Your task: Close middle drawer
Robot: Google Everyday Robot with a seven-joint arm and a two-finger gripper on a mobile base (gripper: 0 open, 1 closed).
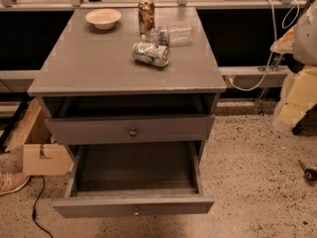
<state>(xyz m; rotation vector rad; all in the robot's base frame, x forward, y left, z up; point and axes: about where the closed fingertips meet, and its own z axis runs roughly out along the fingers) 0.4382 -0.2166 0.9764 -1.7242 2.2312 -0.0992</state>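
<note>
Four things sit on the flat grey wooden desk (99, 58), all toward its far side. A round cream bowl (103, 18) is far left. A brown metal can (146, 15) stands upright to the right of it. A clear plastic bottle (171, 35) lies on its side just near of that can. A crumpled silver can (150, 53) lies on its side nearest me. The desk stands on a pale speckled stone floor (247, 172). To its left I see a tan cardboard box (47, 158), the toe of a pale shoe (11, 181) and a thin black cable (35, 207). To the right a white cable (270, 58) loops down past the cream fingers of my tool.

The middle drawer (133, 206) is pulled far out toward me at the near bottom of my view. Its flat grey front carries a small pale round knob (136, 211), and its grey inner floor is fully exposed. Above it the taller grey upper drawer front (130, 129), with a darker round knob (132, 132), stands out only slightly, leaving a dark gap under the desk top.

Whatever lies under the middle drawer is hidden by it. The shoe and tool are cut off at the edges. The tool is partly in my camera view, and it is open.
</note>
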